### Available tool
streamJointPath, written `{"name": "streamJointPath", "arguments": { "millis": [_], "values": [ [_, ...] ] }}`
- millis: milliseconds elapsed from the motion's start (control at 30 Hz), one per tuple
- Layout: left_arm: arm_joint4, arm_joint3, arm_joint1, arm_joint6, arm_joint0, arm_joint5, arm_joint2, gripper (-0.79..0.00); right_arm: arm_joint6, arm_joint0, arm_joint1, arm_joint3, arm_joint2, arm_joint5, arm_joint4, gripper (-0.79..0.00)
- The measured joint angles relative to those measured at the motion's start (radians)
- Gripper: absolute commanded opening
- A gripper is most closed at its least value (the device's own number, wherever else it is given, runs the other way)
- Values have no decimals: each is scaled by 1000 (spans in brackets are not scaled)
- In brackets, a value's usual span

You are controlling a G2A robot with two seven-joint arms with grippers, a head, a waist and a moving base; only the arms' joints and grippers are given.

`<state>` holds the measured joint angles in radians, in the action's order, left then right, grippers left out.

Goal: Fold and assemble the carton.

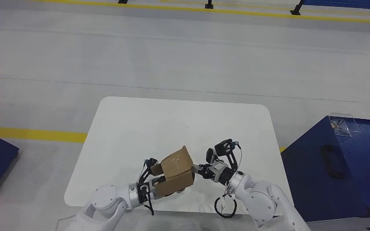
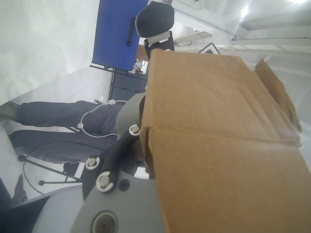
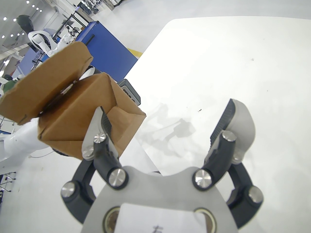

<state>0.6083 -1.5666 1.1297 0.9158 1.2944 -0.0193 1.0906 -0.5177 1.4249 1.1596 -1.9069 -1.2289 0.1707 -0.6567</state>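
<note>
**Top view:** the carton (image 1: 176, 171), half erected, is held just above the table's (image 1: 173, 115) near edge, pinched by the left gripper (image 1: 152, 172).

**Left wrist view:** a carton panel hides the grip.

**Right wrist view:** this adds the right gripper (image 3: 167, 120), spread wide, with one finger (image 3: 103, 124) against the carton's end. The upper flap (image 3: 46, 86) stands open. It is best folded squarely along its crease while the carton is kept steady.

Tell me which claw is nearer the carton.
Left. The left claw grips the carton; the right claw is open, close beside its edge.

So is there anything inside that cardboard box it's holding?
Through the carton's open end, only bare cardboard walls show, no contents. Its flaps hide the deeper part, and a finger of the right gripper covers part of the opening.
</note>
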Motion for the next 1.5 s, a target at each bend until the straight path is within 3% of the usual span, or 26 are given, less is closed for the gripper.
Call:
{"name": "streamJointPath", "arguments": {
  "millis": [600,900,1100,1500],
  "values": [
    [102,23,0,81,-3,-34,20,-785,94,4,6,7,-21,-8,82,0],
    [137,32,-1,96,-2,-35,32,-785,61,47,-4,25,-82,1,111,0],
    [134,31,0,90,-2,-33,29,-785,3,54,-7,23,-69,28,132,0],
    [100,25,3,61,2,-23,10,-785,15,39,-6,23,-50,38,125,0]
  ]
}}
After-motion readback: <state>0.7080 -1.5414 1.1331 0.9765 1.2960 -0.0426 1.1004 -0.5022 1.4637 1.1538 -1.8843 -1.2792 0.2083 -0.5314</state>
